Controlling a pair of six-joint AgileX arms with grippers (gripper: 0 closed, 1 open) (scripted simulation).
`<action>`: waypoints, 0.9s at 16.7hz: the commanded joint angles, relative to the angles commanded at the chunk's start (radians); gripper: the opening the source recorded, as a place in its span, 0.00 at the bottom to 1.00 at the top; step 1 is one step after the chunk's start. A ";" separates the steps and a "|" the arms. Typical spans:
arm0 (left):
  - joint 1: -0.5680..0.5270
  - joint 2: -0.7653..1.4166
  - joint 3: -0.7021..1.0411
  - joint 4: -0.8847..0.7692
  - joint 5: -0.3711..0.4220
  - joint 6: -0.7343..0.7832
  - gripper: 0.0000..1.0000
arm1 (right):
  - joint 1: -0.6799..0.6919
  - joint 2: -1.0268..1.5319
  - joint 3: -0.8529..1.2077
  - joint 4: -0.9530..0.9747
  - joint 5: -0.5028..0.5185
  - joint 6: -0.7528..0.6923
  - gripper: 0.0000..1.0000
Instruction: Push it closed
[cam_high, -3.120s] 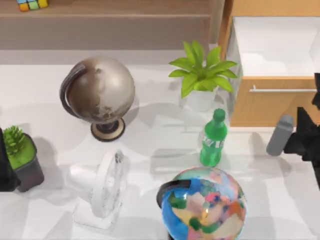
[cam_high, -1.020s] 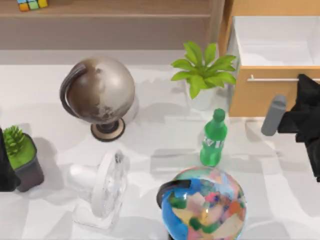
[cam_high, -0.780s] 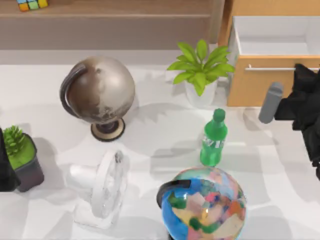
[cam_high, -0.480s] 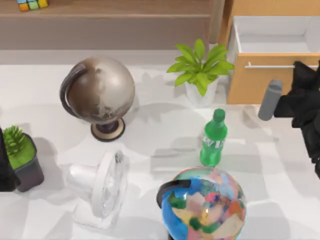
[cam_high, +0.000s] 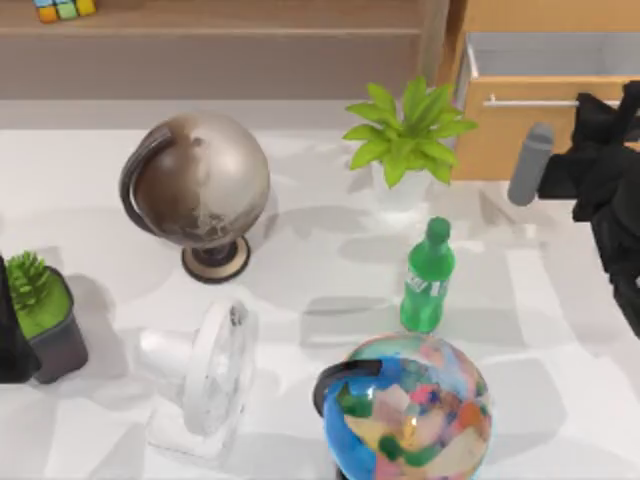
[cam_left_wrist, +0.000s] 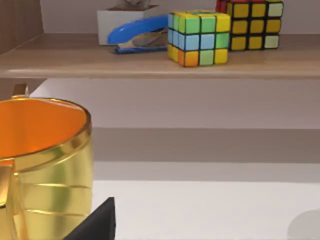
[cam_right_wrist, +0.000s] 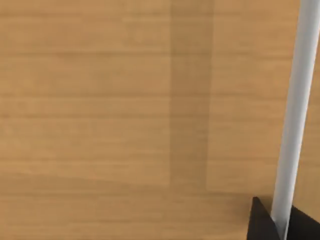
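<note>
The light orange-brown drawer (cam_high: 500, 140) is at the table's back right, with only a narrow strip of its pale interior (cam_high: 550, 55) showing behind the front panel. Its thin silver bar handle (cam_high: 525, 102) runs across the front. My right gripper (cam_high: 605, 108) is right up against the drawer front at the handle. The right wrist view has the wood front (cam_right_wrist: 100, 100) very close, and the silver handle (cam_right_wrist: 295, 100) runs down to my right gripper (cam_right_wrist: 282, 227). My left gripper (cam_high: 10, 335) stays parked at the table's left edge.
A leafy plant in a white pot (cam_high: 405, 150) stands just left of the drawer, with a green bottle (cam_high: 428, 280) in front of it. Also on the table are a brown globe (cam_high: 200, 185), a colourful globe (cam_high: 410, 410), a white fan (cam_high: 210, 375), a small potted plant (cam_high: 40, 315) and a gold mug (cam_left_wrist: 40, 165).
The drawer has slid back into its cabinet and its white interior has shrunk to a strip. My right gripper moved toward the table's back with the front panel.
</note>
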 joint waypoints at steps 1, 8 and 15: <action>0.000 0.000 0.000 0.000 0.000 0.000 1.00 | -0.005 0.012 0.028 -0.018 -0.005 0.000 0.00; 0.000 0.000 0.000 0.000 0.000 0.000 1.00 | -0.013 0.033 0.082 -0.053 -0.013 0.002 0.00; 0.000 0.000 0.000 0.000 0.000 0.000 1.00 | -0.044 0.101 0.228 -0.126 -0.012 -0.014 0.00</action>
